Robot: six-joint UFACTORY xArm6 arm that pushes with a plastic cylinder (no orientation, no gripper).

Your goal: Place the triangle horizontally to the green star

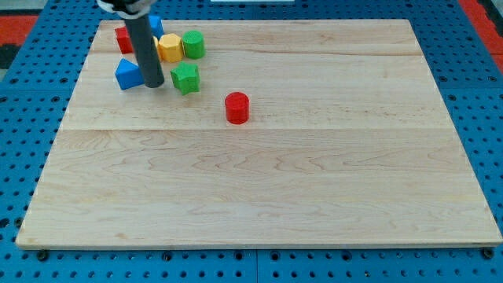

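A blue triangle block (127,74) lies near the view's top left of the wooden board (259,204). A green star block (186,78) lies to its right, at about the same height in the view. My tip (154,84) stands between them, touching or almost touching the triangle's right side, with a small gap to the star. The dark rod rises from the tip out of the view's top.
A yellow block (169,48) and a green cylinder (193,44) sit above the star. A red block (123,38) and a blue block (156,24) show partly behind the rod. A red cylinder (236,108) stands lower right of the star.
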